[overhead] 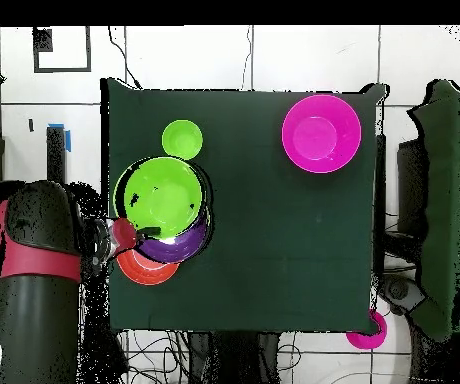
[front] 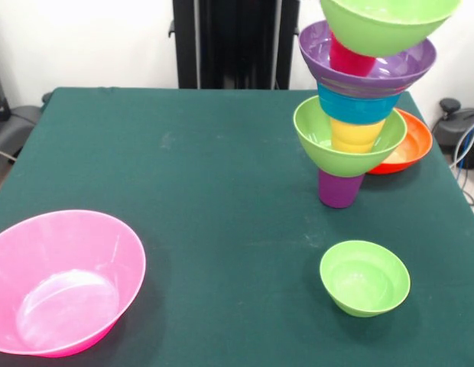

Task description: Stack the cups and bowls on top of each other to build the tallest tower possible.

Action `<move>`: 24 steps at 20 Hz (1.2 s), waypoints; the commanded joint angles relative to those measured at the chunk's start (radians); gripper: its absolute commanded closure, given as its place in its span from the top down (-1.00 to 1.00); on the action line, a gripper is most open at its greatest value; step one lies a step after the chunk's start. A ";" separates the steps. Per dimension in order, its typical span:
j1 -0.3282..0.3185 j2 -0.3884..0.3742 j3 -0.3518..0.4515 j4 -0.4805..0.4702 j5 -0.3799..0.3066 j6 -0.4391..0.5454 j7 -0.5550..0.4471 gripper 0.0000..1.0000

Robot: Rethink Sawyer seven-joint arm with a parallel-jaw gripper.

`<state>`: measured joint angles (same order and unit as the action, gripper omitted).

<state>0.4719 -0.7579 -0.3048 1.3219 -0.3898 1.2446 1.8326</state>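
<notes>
A: Item one, the tower [front: 359, 115]. Contents, bottom to top?

B: Purple cup [front: 340, 189] as base on the green table [front: 183, 168]; lime green bowl [front: 348, 141]; yellow-orange cup [front: 356, 135]; blue bowl [front: 358, 105]; wide purple bowl [front: 394, 67]; red cup [front: 349, 58]; a second lime green bowl [front: 382, 23] on top, cut off by the picture's upper edge. Condition: leaning, upper tiers offset from the base.

A: Location?

B: Front view, right half of the table, toward the far side. The orange-red bowl [front: 409, 145] sits on the table just behind it, not part of the stack.

A: Loose stock?

B: Small lime green bowl [front: 365, 277], upright, near edge, in front of the tower. Large hot pink bowl [front: 61, 283], upright, near left corner, well apart from everything.

A: The arm?

B: Overhead view only: red and black arm [overhead: 36, 270] beside the tower at the table's edge. Gripper [overhead: 102, 245] partly visible; I cannot tell whether it is apart or together, nor whether it holds anything.

A: Step in hand?

B: Judged: building is well along, seven pieces up, three bowls left. Next likely the small lime green bowl.

A: What would that call for?

B: A rim grasp, a high lift, and a gentle centred placement. All the cups are used, so bowl would sit on bowl, and the lean leaves little margin.
</notes>
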 commanded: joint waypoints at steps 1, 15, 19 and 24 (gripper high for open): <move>0.008 0.052 0.094 -0.006 -0.021 0.002 0.038 1.00; 0.005 0.055 0.094 -0.010 -0.020 0.008 0.037 1.00; 0.005 0.055 0.093 -0.011 -0.020 0.010 0.037 1.00; 0.005 0.052 0.094 -0.008 -0.018 0.015 0.035 1.00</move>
<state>0.4727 -0.7580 -0.3046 1.3219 -0.3898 1.2446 1.8326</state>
